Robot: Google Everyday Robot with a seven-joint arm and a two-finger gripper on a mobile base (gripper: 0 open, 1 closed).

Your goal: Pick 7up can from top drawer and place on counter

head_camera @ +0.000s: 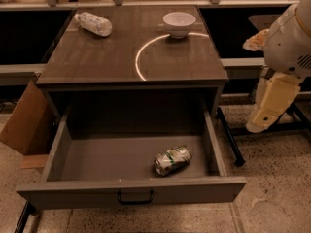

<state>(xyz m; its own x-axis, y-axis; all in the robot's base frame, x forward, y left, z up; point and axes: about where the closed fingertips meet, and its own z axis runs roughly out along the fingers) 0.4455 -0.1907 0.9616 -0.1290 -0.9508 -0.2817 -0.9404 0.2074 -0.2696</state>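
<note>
- Camera view: The top drawer [104,161] of a grey cabinet stands pulled open. The 7up can [172,160] lies on its side on the drawer floor, right of centre and near the front panel, clear of both side walls.
- The can's long axis runs on a slant. One end points toward the drawer's front-left, the other toward the right wall and the back.
- The robot's hand [270,106] hangs to the right of the cabinet, outside the drawer and well apart from the can; it is spread wide open.
- On the tabletop [92,57], a clear bottle [95,23] lies at the back left and a white bowl [179,23] sits on the pale circle line [138,57].
- Likely risks: the dented, sideways can could roll or slip if it is gripped off its axis. A reach from the right could clip the drawer wall or the tabletop's edge. A careless set-down could knock the bowl.
</note>
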